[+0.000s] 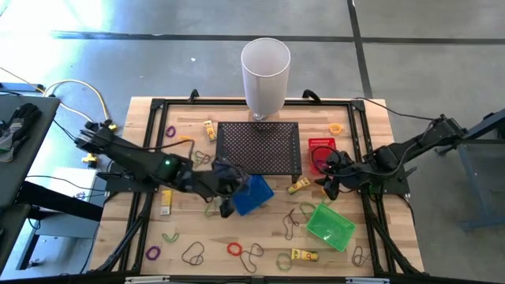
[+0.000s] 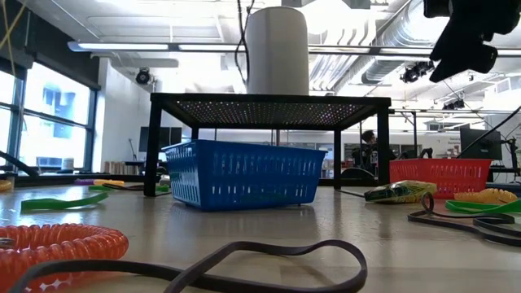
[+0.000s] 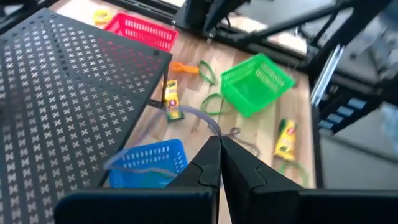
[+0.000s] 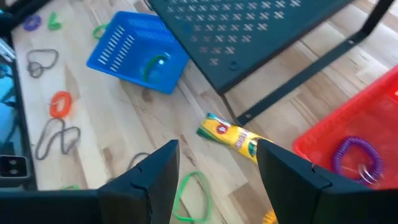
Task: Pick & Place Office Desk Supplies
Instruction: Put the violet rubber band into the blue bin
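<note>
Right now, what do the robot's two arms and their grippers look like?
Both arms are dark, jointed and slim. The left arm carries a small green light. The left gripper has two black wedge-shaped fingers; the right gripper has broad, flat black fingers. Yellow cables run near the left arm's base.

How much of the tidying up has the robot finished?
Only a little looks done: a purple coiled band lies in the red plastic basket and a green loop in the blue plastic basket. The right gripper hangs open over a yellow crayon box; the left gripper is shut on a thin greyish-purple band. Many loops, like the orange coiled band, remain on the wooden table.
</note>
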### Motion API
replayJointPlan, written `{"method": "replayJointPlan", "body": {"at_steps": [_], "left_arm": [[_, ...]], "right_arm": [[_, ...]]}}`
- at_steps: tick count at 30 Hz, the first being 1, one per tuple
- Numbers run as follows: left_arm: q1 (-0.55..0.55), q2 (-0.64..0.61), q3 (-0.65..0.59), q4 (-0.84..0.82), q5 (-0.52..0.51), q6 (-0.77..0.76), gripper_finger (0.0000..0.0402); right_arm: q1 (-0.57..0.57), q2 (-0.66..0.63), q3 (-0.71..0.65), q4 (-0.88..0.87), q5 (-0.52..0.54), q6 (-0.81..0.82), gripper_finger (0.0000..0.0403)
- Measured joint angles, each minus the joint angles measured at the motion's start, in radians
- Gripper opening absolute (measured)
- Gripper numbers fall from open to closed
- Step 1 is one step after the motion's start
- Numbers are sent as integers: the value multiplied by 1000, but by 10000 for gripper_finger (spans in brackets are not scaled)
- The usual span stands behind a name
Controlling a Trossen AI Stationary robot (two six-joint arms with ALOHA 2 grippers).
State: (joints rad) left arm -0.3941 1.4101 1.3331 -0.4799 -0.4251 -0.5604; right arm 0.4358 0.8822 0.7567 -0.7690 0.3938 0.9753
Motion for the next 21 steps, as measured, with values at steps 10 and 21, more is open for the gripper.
{"method": "replayJointPlan", "body": {"at_steps": [10,21], "left_arm": [[12,76,0,-5,64,116,0],[90,86,-1,-6,251,198,0]], "right_arm": [[10,0,2,111,-23,-36,203],[10,0,2,390,-75,-280,203]]}}
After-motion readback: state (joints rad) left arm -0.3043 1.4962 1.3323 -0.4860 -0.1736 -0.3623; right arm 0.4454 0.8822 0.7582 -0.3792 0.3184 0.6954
